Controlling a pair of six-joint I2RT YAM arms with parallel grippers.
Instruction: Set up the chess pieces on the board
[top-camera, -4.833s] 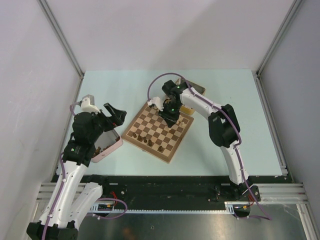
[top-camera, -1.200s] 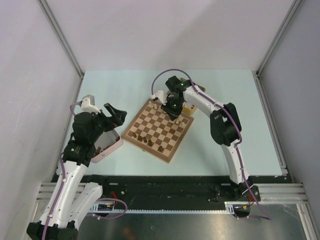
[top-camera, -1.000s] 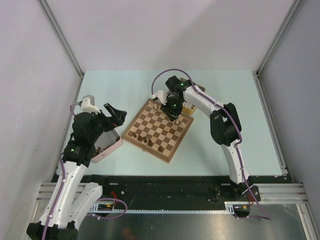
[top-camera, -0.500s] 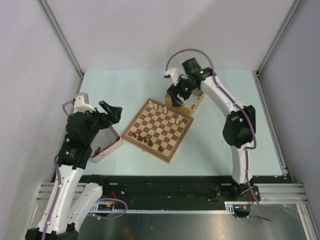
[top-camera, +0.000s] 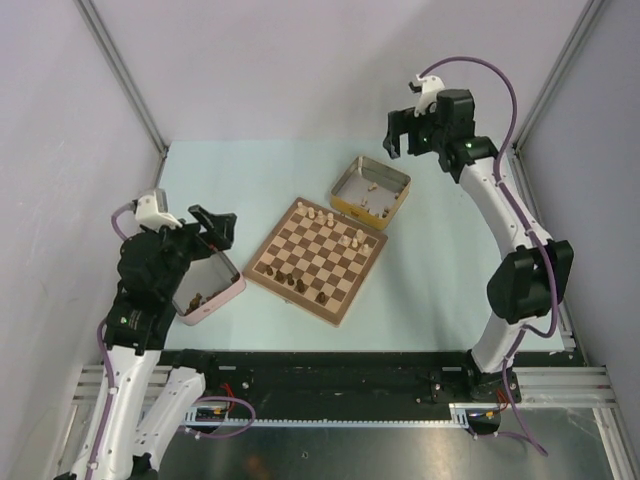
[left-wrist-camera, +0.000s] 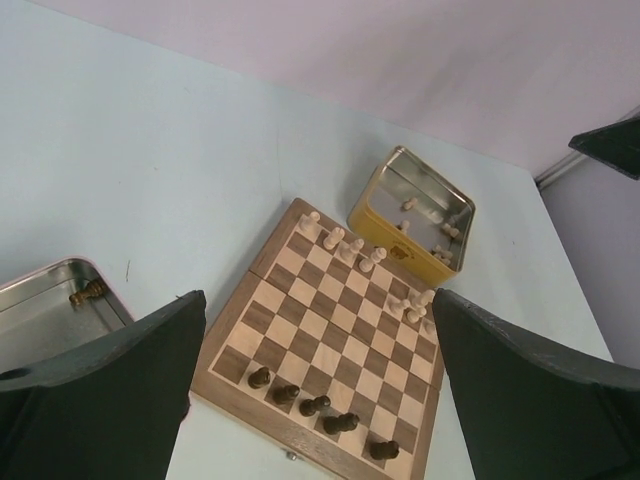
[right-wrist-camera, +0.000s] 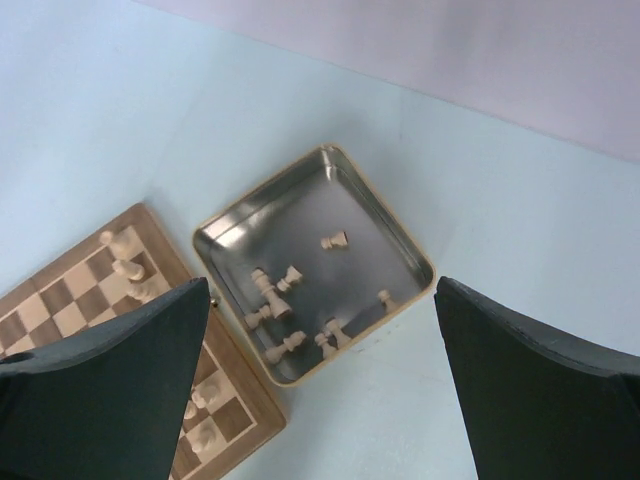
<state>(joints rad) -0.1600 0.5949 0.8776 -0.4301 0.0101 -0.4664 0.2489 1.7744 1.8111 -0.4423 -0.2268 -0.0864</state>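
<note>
The board (top-camera: 318, 256) lies tilted mid-table, also in the left wrist view (left-wrist-camera: 330, 335) and at the lower left of the right wrist view (right-wrist-camera: 80, 290). Several pale chess pieces (top-camera: 330, 217) stand along its far edge. Several dark ones (top-camera: 299, 285) stand along its near edge (left-wrist-camera: 315, 404). My left gripper (top-camera: 213, 230) hangs open and empty high over the pink tin; its view looks down on the board between its fingertips (left-wrist-camera: 318, 300). High at the back right, my right gripper (top-camera: 402, 138) is open and empty, above the yellow tin (right-wrist-camera: 320, 288).
The yellow tin (top-camera: 346, 205) behind the board holds several loose pale pieces (right-wrist-camera: 268, 290). The pink tin (top-camera: 228, 295), left of the board, has a silver inside (left-wrist-camera: 40, 310) with a dark piece (left-wrist-camera: 88, 291) in it. Grey walls enclose the table on three sides.
My right gripper opened at the board's far edge, then rose and swung to the back right. The left arm drew back slightly to the left.
</note>
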